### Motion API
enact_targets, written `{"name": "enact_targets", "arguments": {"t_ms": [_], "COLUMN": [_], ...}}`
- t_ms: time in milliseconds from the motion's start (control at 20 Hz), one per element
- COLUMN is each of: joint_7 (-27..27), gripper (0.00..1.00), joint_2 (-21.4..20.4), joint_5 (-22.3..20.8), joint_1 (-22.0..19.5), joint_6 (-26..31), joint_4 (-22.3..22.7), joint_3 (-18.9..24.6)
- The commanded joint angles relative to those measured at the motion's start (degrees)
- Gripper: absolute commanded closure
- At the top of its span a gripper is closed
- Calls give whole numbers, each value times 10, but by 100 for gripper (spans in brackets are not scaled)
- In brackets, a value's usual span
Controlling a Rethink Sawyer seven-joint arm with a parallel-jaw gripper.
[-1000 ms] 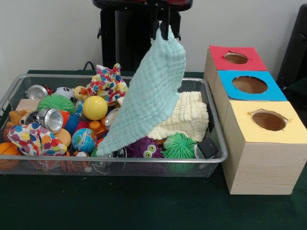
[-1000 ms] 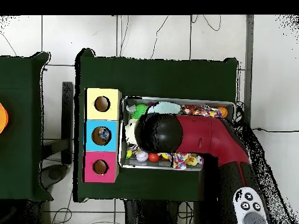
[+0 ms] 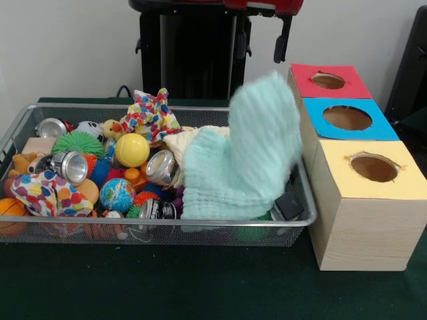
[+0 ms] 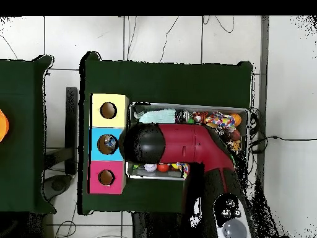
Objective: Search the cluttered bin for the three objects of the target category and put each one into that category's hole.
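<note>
The gripper hangs open and empty above the bin; a mint cloth lies slumped inside.

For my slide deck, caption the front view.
Mint cloth slumps unheld in the cluttered wire bin, gripper above.

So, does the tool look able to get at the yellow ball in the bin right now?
Probably yes. The yellow ball sits uncovered on top of the clutter in the bin. The mint cloth lies well to its side, and the tool hangs raised above.
</note>
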Motion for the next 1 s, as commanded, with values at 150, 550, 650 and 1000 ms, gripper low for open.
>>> {"name": "enact_targets", "arguments": {"t_ms": [150, 550, 650, 1000], "joint_7": [81, 68, 67, 21], "gripper": [0, 0, 0, 0], "joint_2": [28, 32, 33, 32], "joint_5": [11, 14, 15, 9], "joint_1": [-1, -5, -7, -48], "joint_6": [-8, -9, -7, -35], "joint_4": [25, 18, 16, 39], "joint_3": [-21, -23, -25, -21]}}
